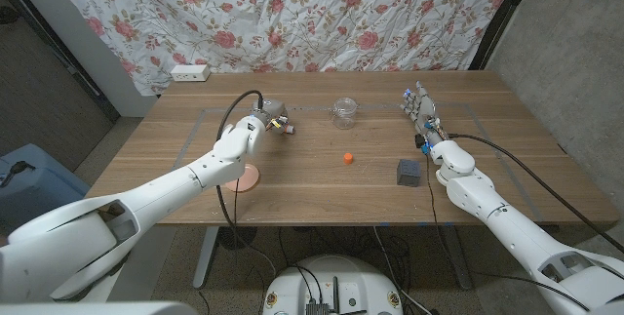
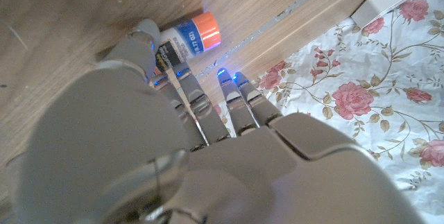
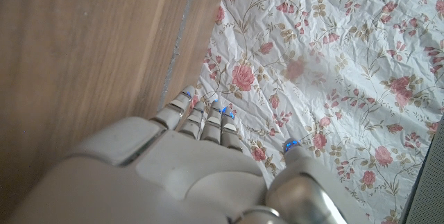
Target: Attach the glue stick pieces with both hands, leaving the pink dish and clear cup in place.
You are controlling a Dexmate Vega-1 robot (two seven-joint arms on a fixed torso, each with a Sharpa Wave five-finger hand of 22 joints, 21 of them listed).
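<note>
The glue stick body (image 1: pixel 284 125), white with an orange end (image 2: pixel 204 28), lies on the table at the back left. My left hand (image 1: pixel 263 115) is over it, fingers (image 2: pixel 182 78) curled around its near part, and grips it against the wood. Its orange cap (image 1: pixel 348 158) stands alone mid-table. The clear cup (image 1: pixel 343 111) stands behind the cap. The pink dish (image 1: pixel 241 178) lies near the front, partly under my left forearm. My right hand (image 1: pixel 421 110) is at the back right, fingers (image 3: pixel 201 116) stretched out and apart, holding nothing.
A dark grey cube (image 1: pixel 408 171) sits on the table beside my right wrist. A white power strip (image 1: pixel 189 72) lies behind the table's back left corner, before the flowered cloth (image 3: pixel 333 57). Cables run along both arms.
</note>
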